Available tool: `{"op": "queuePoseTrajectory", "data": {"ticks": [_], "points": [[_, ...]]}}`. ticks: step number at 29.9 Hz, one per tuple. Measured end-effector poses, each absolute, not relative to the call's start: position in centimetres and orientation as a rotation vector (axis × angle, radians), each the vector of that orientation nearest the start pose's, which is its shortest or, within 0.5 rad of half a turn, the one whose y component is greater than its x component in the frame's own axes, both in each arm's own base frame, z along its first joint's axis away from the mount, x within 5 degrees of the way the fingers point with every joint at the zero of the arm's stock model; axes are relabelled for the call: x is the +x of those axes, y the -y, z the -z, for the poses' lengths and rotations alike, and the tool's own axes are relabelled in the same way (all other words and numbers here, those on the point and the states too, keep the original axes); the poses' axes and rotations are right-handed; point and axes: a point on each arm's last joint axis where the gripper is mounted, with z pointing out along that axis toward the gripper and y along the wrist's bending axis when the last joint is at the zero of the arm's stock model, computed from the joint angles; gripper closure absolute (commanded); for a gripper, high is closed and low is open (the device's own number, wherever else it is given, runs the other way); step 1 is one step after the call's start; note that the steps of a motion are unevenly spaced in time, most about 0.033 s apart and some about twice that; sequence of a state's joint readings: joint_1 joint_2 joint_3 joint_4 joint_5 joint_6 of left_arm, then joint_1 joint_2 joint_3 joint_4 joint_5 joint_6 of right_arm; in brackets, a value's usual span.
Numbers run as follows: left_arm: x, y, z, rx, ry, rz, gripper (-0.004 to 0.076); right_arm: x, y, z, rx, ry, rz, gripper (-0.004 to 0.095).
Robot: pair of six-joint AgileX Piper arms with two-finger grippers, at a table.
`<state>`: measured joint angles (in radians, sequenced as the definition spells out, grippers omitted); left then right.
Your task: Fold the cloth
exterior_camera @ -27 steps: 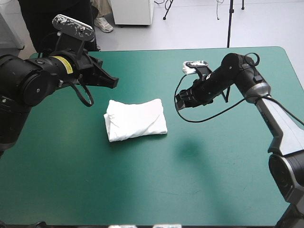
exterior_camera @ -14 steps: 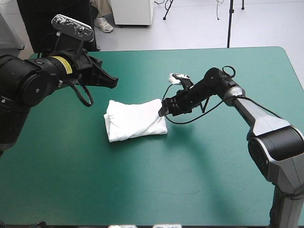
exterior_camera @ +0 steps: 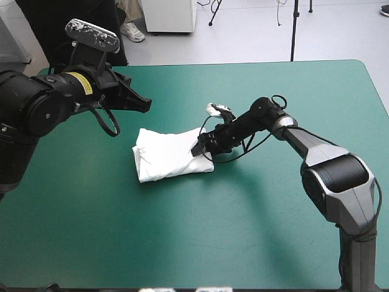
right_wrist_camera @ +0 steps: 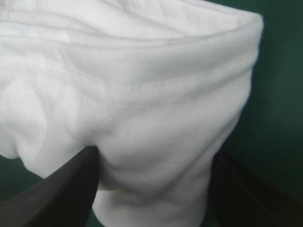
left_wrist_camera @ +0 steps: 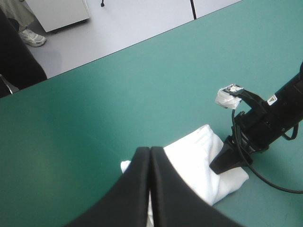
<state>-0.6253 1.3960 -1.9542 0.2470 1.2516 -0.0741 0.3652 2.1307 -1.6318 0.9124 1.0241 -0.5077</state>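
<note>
High view: we see the T-shirt (exterior_camera: 172, 155), a folded bundle left of centre, surely soft and light, the right gripper (exterior_camera: 199, 148) spread around its right-hand edge, where we'd pinch every layer, the left gripper (exterior_camera: 144, 105) pressed together upper left.

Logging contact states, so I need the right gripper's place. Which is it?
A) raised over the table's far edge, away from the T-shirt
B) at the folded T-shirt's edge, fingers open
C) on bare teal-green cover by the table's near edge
B: the right gripper is at the edge of the T-shirt, and its wrist view shows the fingers apart with white cloth between them.
</note>
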Motion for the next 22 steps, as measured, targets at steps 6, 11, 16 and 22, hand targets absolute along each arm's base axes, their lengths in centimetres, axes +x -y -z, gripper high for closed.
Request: {"op": "queuePoseTrajectory", "data": {"ticks": [6,11,16,22], "points": [[21.3,13.0,-52.6,0.535,-2.088,0.132,0.0733,39.2,-22.5,-18.7,-0.599,-2.696,-1.156,0.0914],[21.3,13.1,-52.6,0.538,-2.09,0.145,0.0733,39.3,-22.1,-18.5,-0.598,-2.722,-1.129,0.092],[21.2,13.0,-52.7,0.538,-2.088,0.15,0.0733,39.3,-19.4,-19.2,-0.606,-2.832,-0.953,0.0921],[21.1,13.0,-52.7,0.539,-2.088,0.156,0.0733,39.9,-11.8,-21.5,-0.551,-2.959,-0.562,0.0921]]}}
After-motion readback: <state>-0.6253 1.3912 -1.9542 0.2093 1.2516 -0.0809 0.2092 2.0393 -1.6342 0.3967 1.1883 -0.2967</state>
